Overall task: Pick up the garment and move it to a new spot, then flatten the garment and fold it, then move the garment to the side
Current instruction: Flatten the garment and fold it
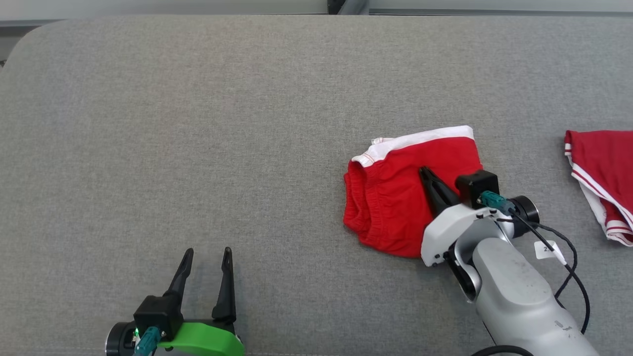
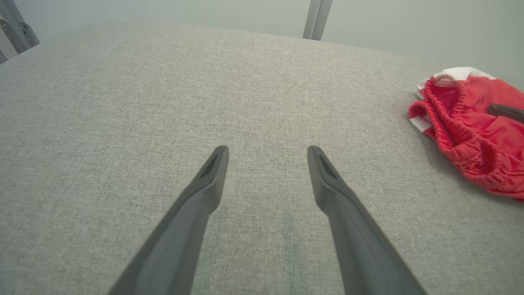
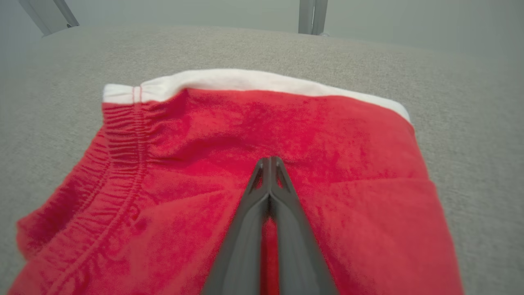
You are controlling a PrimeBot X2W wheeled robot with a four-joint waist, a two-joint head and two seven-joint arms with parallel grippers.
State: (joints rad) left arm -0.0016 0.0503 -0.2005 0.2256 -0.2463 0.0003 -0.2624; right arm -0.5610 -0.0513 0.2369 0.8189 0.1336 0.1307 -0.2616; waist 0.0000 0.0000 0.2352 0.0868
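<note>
The garment [image 1: 390, 198] is a pair of red shorts with a white side stripe, lying folded on the grey fabric table [image 1: 198, 123], right of centre. My right gripper [image 1: 424, 170] reaches over it from the lower right. Its fingers are shut, the tips over the top layer of the red cloth [image 3: 327, 135]; in the right wrist view creases run toward the right gripper [image 3: 269, 159]. My left gripper [image 1: 207, 252] stands open near the front edge, far left of the garment [image 2: 470, 131], with nothing between its fingers [image 2: 213, 172].
A second red piece of clothing with white stripes [image 1: 603, 168] lies at the right edge of the table. A dark cable [image 1: 568, 257] hangs from my right wrist. Metal posts [image 2: 317, 18] stand beyond the far edge.
</note>
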